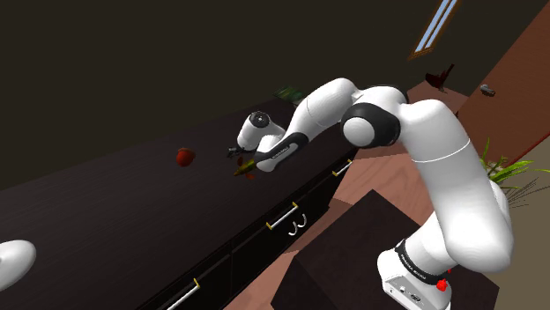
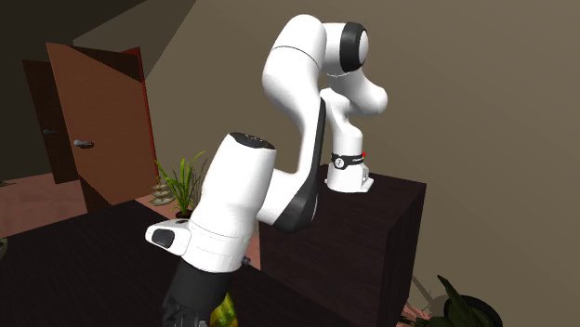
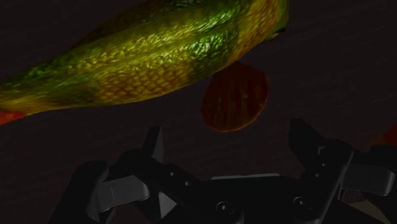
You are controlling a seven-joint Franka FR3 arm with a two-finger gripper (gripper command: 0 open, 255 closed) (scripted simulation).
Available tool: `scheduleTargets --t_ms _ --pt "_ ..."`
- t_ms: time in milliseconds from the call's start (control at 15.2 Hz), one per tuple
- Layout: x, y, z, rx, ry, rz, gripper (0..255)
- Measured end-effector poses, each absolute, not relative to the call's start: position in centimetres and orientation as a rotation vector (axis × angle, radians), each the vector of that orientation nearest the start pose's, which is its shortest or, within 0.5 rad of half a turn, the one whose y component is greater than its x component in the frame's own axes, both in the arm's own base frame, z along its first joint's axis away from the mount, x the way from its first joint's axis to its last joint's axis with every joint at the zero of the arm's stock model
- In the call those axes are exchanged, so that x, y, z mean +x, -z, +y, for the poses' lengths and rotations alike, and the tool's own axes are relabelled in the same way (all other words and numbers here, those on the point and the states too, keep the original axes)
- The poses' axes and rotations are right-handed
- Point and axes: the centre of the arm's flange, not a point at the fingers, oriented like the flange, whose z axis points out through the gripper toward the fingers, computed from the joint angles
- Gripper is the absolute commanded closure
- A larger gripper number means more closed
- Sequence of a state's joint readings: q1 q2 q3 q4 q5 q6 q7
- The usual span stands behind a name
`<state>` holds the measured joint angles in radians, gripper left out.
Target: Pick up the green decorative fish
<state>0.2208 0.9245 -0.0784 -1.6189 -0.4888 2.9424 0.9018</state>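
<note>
One long dark tabletop [image 1: 115, 211] carries everything, and the white arm [image 1: 441, 167] stretches low across it, so that the black end effector [image 3: 230, 139] hangs close above the surface. Its two fingers [image 3: 153, 141] stand well apart and clasp nothing. Just ahead of the fingertips lies the green decorative fish [image 3: 146, 63], a scaly body shading from green to yellow with orange at the tail, resting on the tabletop. Its length runs crosswise to the end effector's line, and its round orange fin [image 3: 235, 98] points back toward the gap between the fingers. As far as the wrist view shows, neither finger touches the fish. A small red thing [image 1: 184, 157] sits on the tabletop well apart from the end effector, off to one side, and seems to play no part. By my reading the approach is nearly finished and the grasp is not yet begun. What remains is to advance until the body sits between the fingers, close on it and lift it clear.
</note>
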Motion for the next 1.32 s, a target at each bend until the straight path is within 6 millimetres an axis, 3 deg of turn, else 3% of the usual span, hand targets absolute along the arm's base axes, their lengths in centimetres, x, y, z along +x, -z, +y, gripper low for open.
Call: scheduleTargets --t_ms 198,264,990,1320 --pt "69.0 -10.3 13.9 -3.059 0.706 0.391 0" --pt "68.9 -10.1 13.9 -3.059 0.706 0.391 255" --pt "69.0 -10.3 13.8 -3.058 0.711 0.392 255" --pt "69.0 -12.5 13.8 -3.059 0.708 0.393 255"
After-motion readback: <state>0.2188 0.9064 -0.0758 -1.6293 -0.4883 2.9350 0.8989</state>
